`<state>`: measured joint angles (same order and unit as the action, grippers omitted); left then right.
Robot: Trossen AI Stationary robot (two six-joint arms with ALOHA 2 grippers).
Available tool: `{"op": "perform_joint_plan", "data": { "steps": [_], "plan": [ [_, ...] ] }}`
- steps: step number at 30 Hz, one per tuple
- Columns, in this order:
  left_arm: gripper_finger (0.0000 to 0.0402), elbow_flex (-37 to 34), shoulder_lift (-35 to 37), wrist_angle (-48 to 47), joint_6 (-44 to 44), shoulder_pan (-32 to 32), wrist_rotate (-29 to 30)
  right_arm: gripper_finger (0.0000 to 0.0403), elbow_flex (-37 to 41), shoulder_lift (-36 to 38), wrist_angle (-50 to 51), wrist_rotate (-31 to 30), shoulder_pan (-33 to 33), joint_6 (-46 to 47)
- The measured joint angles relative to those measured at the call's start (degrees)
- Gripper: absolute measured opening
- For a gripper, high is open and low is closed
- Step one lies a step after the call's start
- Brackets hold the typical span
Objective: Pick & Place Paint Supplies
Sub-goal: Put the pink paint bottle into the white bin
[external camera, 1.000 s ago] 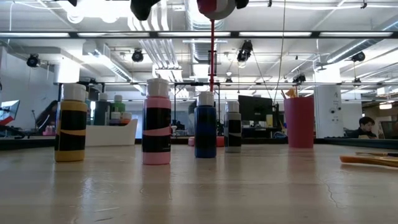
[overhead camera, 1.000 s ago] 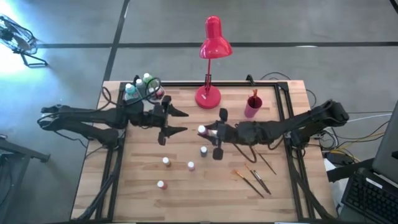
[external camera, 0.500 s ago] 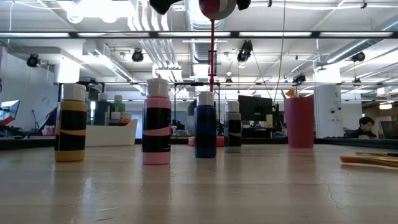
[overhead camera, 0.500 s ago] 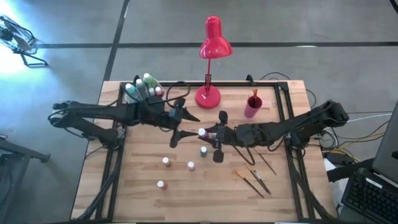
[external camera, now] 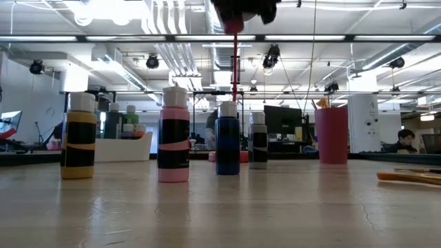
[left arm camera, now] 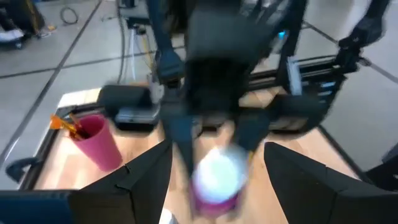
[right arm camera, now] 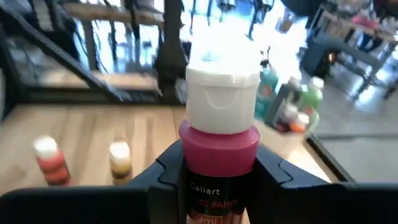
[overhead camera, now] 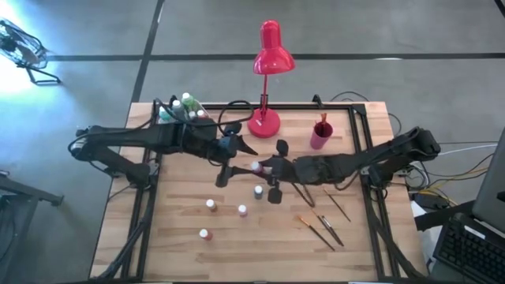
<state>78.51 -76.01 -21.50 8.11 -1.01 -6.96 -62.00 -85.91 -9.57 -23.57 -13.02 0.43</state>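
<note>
Handover in progress beside the red lamp: right claw pinches magenta bottle aloft; left claw, spread, straddles its cap to receive it.

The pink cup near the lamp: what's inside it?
Orange-tipped stick ends poke above the rim of the pink cup, likely paintbrush handles. The cup's opaque wall hides the rest of them and anything lying at its bottom.
</note>
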Motion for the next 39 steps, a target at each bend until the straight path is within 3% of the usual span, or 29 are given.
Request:
{"op": "perform_joint_plan", "data": {
  "steps": [11, 34, 39],
  "plan": [
    [0.0259, 1.10, -0.84, -5.05, -0.19, -0.22, -0.27, 0.0095, -0.02, 0.15, 0.21, -0.16, -0.08, 0.01],
    [0.0259, 1.08, -4.30, -1.60, 0.71, -0.22, -0.20, 0.0095, -0.02, 0.24, 0.12, 0.06, -0.21, -0.18],
    [0.0242, 1.08, -4.09, -1.48, 0.79, -0.22, -0.24, 0.0095, -0.02, 0.24, 0.16, 0.06, -0.19, -0.19]
  ]
}}
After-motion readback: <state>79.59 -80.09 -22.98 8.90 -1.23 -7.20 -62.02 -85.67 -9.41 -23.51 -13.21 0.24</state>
